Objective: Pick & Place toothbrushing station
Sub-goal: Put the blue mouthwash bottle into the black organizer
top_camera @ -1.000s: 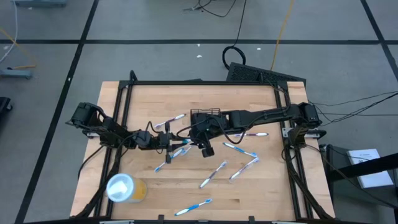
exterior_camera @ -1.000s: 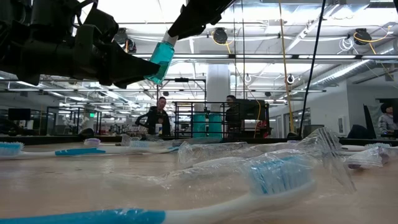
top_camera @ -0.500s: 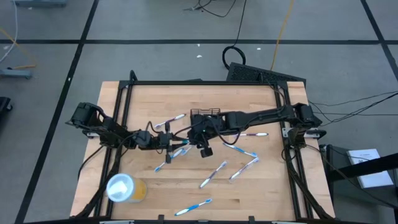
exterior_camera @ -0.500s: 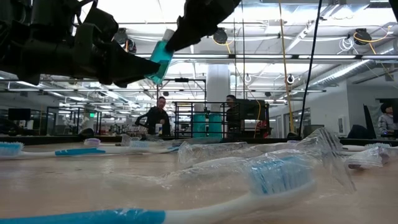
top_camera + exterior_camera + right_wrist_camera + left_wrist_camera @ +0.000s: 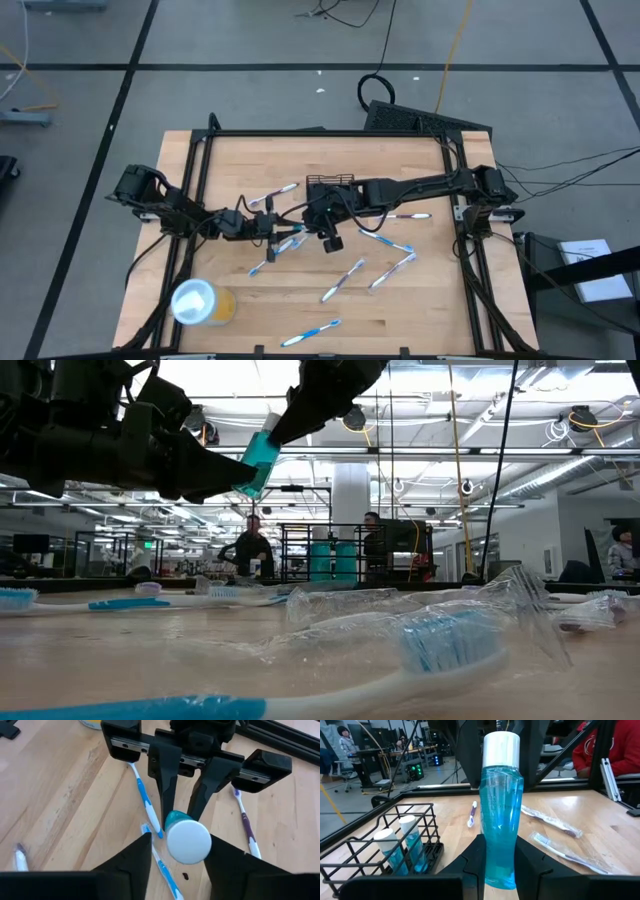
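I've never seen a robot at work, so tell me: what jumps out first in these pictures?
A clear blue bottle with a white cap, held upright above the table's middle in the left hand, with the right hand around its cap. Beside it stands a black wire holder with two small bottles inside. Toothbrushes lie scattered over the wooden table.
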`<control>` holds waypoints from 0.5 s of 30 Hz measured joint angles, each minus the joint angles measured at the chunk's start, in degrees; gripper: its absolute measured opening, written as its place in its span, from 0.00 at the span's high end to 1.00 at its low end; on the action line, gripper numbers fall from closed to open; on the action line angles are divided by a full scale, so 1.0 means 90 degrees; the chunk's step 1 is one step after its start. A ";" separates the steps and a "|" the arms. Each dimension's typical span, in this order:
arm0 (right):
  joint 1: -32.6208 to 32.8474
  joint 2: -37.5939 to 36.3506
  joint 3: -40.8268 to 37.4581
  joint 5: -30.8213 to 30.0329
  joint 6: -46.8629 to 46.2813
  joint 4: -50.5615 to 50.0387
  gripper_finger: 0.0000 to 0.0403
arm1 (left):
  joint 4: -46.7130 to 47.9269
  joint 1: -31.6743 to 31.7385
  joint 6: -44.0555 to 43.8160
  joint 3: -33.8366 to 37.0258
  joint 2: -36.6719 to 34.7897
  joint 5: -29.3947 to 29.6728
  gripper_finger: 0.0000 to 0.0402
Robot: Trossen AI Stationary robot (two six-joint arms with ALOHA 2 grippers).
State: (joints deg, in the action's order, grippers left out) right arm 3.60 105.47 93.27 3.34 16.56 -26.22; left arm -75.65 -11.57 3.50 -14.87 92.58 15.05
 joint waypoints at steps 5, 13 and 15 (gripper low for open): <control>0.0029 0.0000 0.0069 -0.0003 -0.0032 -0.0078 0.53 | 0.0019 -0.0001 -0.0016 0.0000 0.0000 -0.0001 0.83; 0.0031 -0.0002 0.0475 -0.0006 -0.0015 -0.0311 0.57 | 0.0065 0.0005 -0.0050 0.0000 0.0002 0.0010 0.84; 0.0031 -0.0012 0.0498 -0.0008 -0.0010 -0.0374 0.58 | 0.0064 0.0005 -0.0050 0.0002 0.0002 0.0008 0.84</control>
State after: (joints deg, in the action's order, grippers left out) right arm 3.88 105.36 97.76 3.27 16.47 -29.58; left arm -75.08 -11.53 3.05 -14.86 92.60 15.12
